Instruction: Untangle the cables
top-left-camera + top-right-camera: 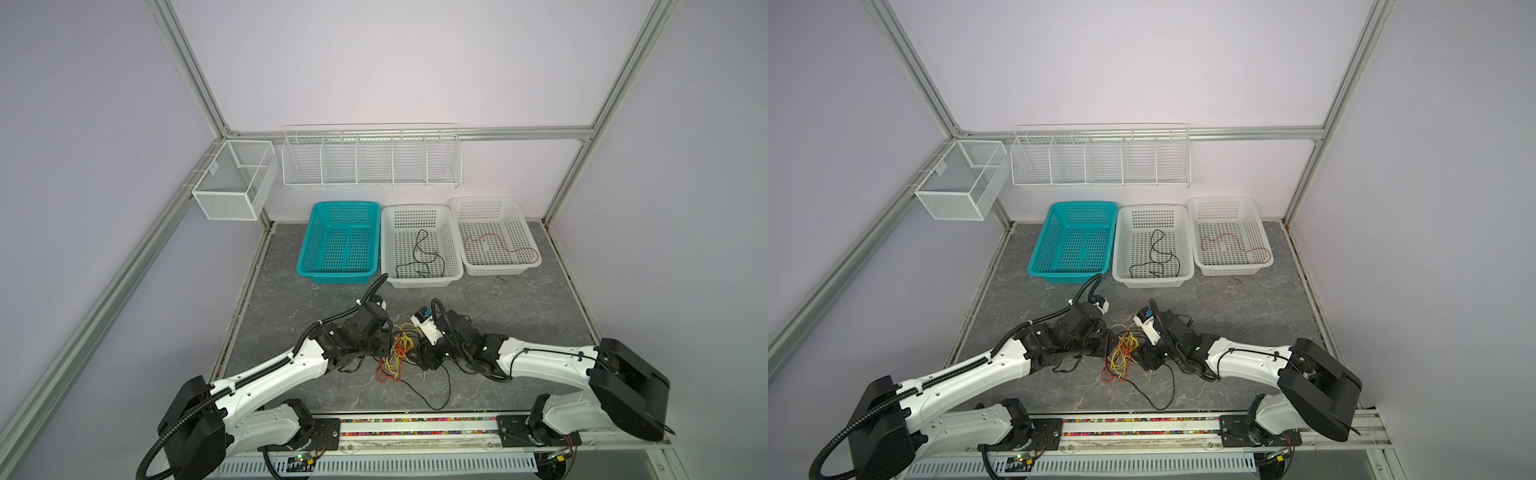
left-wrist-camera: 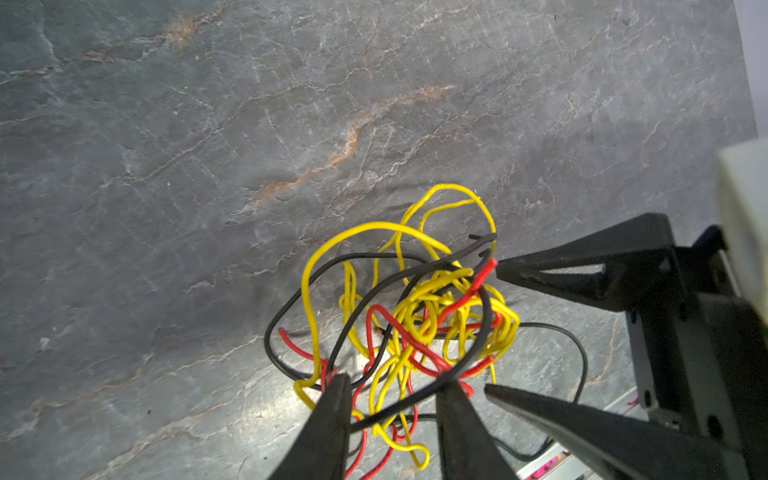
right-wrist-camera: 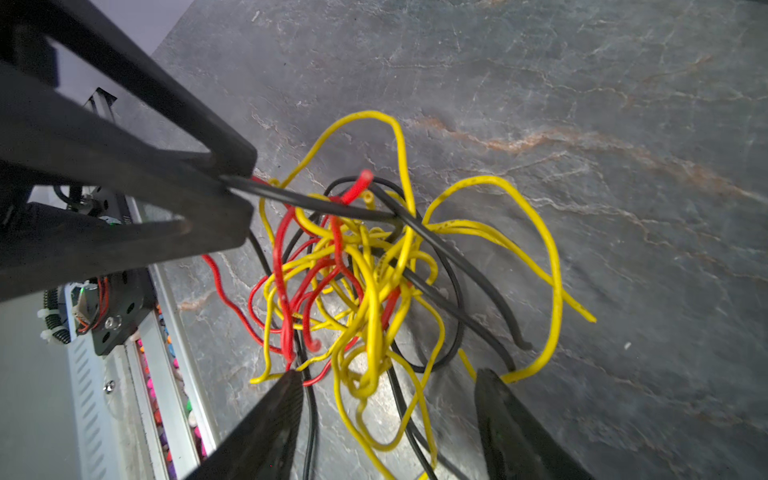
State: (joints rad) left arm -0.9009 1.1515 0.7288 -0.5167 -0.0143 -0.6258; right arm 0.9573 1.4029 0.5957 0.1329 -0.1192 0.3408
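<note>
A tangle of thin yellow, red and black cables (image 1: 399,351) (image 1: 1123,353) lies on the grey table between my two grippers. My left gripper (image 2: 395,381) (image 1: 386,345) reaches into it from the left. Its fingers stand a little apart, with a black strand and yellow and red loops between them. My right gripper (image 3: 388,374) (image 1: 419,353) faces it from the right, open wide, its fingertips (image 3: 291,376) at the tangle's edge, and yellow loops hang between them. A loose black cable (image 1: 436,399) trails toward the front rail.
Three baskets stand at the back. One is a teal basket (image 1: 345,204). A white basket (image 1: 415,208) holds a black cable (image 1: 419,253). Another white basket (image 1: 484,199) holds a red cable (image 1: 498,245). Wire racks hang on the wall behind.
</note>
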